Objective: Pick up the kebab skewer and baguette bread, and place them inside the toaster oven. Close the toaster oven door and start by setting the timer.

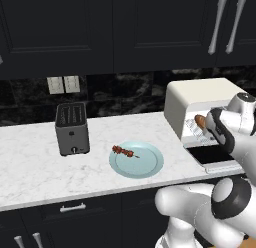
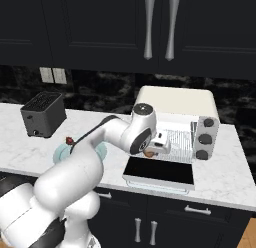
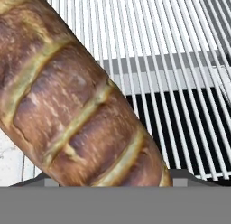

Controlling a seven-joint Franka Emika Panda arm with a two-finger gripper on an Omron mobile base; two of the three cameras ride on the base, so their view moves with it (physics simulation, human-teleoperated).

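The toaster oven (image 1: 200, 104) stands on the white marble surface (image 1: 30, 167) at the 3 o'clock side of the left base view, its door (image 2: 159, 173) folded down flat and open toward the robot. The gripper (image 2: 159, 147) reaches into the oven mouth, and the baguette bread (image 3: 76, 105) sits between its fingers, which stand wide around the loaf. In the hand view the baguette runs from 11 o'clock down to 5 o'clock, close under the camera, with the oven's wire rack (image 3: 180, 60) behind it; whether the loaf touches the rack I cannot tell. In the left base view one golden-brown end of the bread pokes out at the oven opening, just beside the hand.

The kebab skewer (image 1: 125, 152) lies on a pale blue plate (image 1: 145, 167) near the middle of the surface, toward the plate's 10 o'clock edge. A dark grey slot toaster (image 1: 72, 128) stands at 9 o'clock from the plate, well apart from the oven.
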